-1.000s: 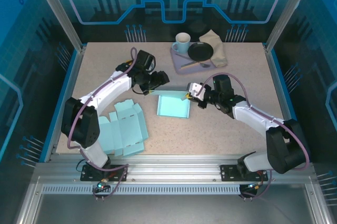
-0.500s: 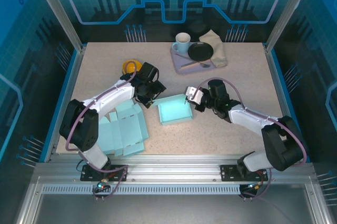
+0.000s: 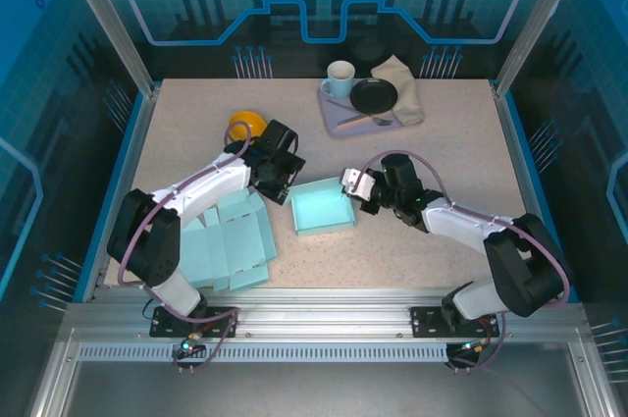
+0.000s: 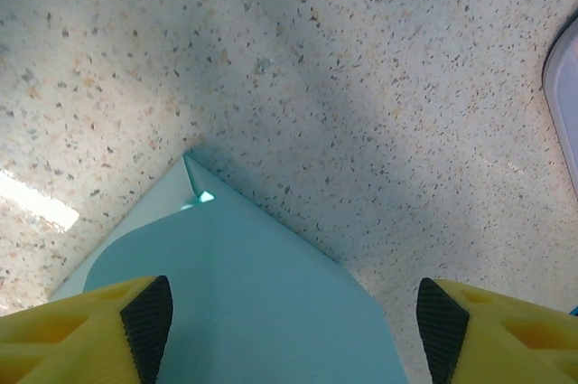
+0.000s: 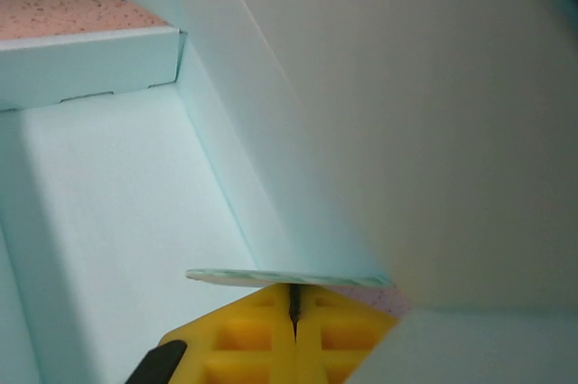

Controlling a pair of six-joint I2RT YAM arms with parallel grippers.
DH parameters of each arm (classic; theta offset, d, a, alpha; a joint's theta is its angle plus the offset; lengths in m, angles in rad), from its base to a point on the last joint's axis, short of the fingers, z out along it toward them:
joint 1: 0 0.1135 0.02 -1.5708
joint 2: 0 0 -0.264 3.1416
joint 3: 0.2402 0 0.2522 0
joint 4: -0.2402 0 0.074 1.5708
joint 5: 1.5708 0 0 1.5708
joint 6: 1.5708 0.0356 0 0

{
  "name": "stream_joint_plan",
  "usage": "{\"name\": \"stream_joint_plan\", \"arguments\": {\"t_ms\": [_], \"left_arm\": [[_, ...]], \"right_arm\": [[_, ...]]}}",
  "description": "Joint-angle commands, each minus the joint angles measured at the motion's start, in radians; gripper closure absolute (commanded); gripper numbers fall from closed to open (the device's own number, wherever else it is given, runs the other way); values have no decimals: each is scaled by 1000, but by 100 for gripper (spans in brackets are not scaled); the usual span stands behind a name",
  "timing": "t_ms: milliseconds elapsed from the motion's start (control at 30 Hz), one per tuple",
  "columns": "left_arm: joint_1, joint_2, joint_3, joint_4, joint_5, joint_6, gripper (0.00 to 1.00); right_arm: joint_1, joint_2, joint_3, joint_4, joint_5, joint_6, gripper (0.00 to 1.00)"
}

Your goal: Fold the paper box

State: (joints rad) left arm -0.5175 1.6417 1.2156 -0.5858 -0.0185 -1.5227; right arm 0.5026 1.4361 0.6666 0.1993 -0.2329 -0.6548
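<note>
Tool on the left (image 4: 294, 323) stands spread wide over the far left corner of the box (image 3: 324, 211), gripping nothing that I can see. Box sits mid-worktop (image 3: 442, 142) between both arms, open side up, its longer side running roughly left to right. Right tool (image 5: 293, 303) is clenched against the flap (image 5: 289, 277) at the box's right wall; I cannot tell whether it pinches it. I judge the right arm nearer that flap. No writing is readable.
</note>
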Motion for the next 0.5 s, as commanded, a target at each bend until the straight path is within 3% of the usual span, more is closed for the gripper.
{"name": "stream_joint_plan", "arguments": {"t_ms": [0,233,467], "left_arm": [[-72,16,53,215,89,-108,30],[-89,25,48,202,50,-90,49],[-93,29,-23,236,63,-133,51]], "right_arm": [[103,28,35,22,-165,-23,100],[119,39,33,28,-160,-37,100],[119,41,45,-5,-158,-55,100]]}}
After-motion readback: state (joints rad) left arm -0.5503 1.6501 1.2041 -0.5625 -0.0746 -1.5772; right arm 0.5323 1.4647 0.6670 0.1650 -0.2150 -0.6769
